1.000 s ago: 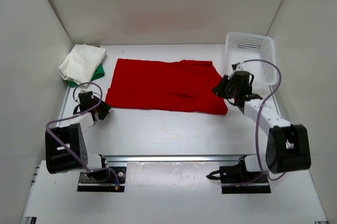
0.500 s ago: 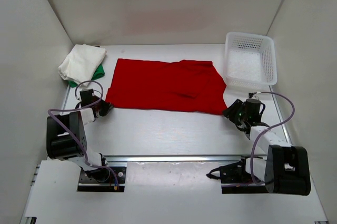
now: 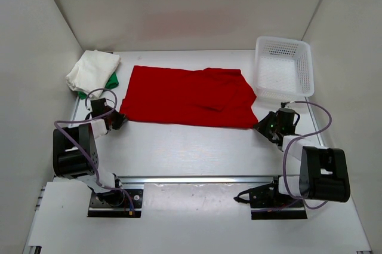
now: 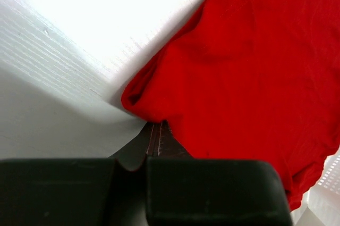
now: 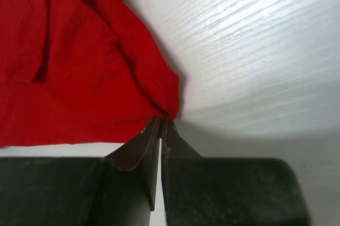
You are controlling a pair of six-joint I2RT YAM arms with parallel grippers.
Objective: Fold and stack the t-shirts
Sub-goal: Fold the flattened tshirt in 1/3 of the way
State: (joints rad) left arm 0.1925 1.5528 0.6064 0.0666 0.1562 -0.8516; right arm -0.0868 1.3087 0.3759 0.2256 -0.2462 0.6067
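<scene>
The red t-shirt [image 3: 185,95] lies spread flat across the middle of the table. My left gripper [image 3: 119,121] is low at its near-left corner. In the left wrist view the gripper [image 4: 158,125] is shut, its tips pinching the bunched edge of the red t-shirt [image 4: 255,66]. My right gripper [image 3: 259,125] is at the near-right corner. The right wrist view shows that gripper [image 5: 163,119] shut on the hemmed corner of the red t-shirt [image 5: 69,77]. A folded off-white t-shirt [image 3: 92,70] rests on a folded green t-shirt [image 3: 109,82] at the back left.
A white mesh basket [image 3: 307,69] stands at the back right, just beyond the right arm. White walls close in the table on the left, the back and the right. An aluminium rail [image 3: 197,178] runs along the near edge between the arm bases.
The right arm came down from beside the basket to the shirt's near-right corner and closed on it. The left gripper closed on the near-left corner.
</scene>
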